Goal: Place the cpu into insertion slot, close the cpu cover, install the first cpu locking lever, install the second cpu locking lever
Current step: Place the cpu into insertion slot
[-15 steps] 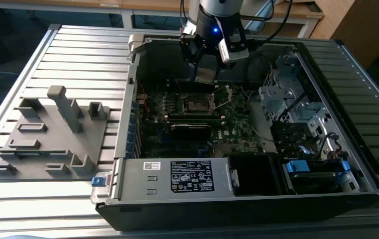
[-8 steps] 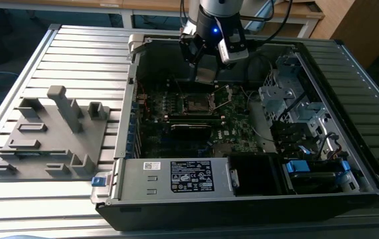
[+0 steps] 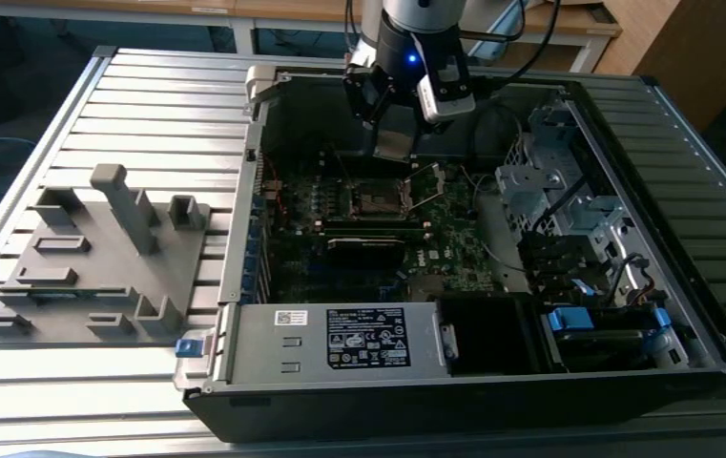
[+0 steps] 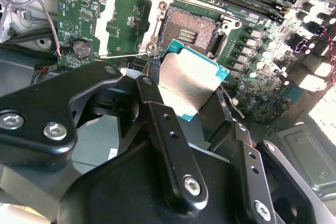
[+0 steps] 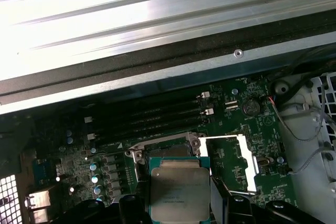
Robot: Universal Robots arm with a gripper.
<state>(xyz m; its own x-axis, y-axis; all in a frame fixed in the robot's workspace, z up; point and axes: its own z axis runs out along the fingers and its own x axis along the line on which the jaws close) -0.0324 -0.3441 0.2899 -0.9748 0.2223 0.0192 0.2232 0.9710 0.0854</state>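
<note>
1. Gripping the chip (image 4: 194, 77) in the claw (image 4: 186, 95), with black fingers (image 4: 156, 111) pressed against two opposite edges and shut tight on it.
2. Showing the chip's dull grey metal top in both wrist views, with a thin teal-green border round that top.
3. Holding the chip off the board, close by the socket (image 4: 191, 32) and not yet seated in it; in the first wrist view, overlapping part of the socket from the camera's side.
4. Leaving the socket bare, with its field of gold contacts open to the second wrist view.
5. Finding the cover (image 4: 103, 30) swung open on its hinge, folded back away from the socket, with green board visible through its large window.
6. In the exterior view, carrying the claw over the far half of an open computer case (image 3: 465, 405), laid on its side upon a ribbed metal tabletop (image 3: 146, 95).
7. Beyond the socket, in the first wrist view: rows of long black memory slots (image 5: 152, 116), and a coin battery (image 5: 251, 107) near the open cover.
8. On the exterior view's left, just beside the case: a grey moulded holder (image 3: 95, 258) resting on the tabletop.
9. Along the case's near edge: a grey power box (image 3: 267, 343) with a black label, and to the exterior view's right of it a blue tab (image 3: 569, 318) among the drive bays.
</note>
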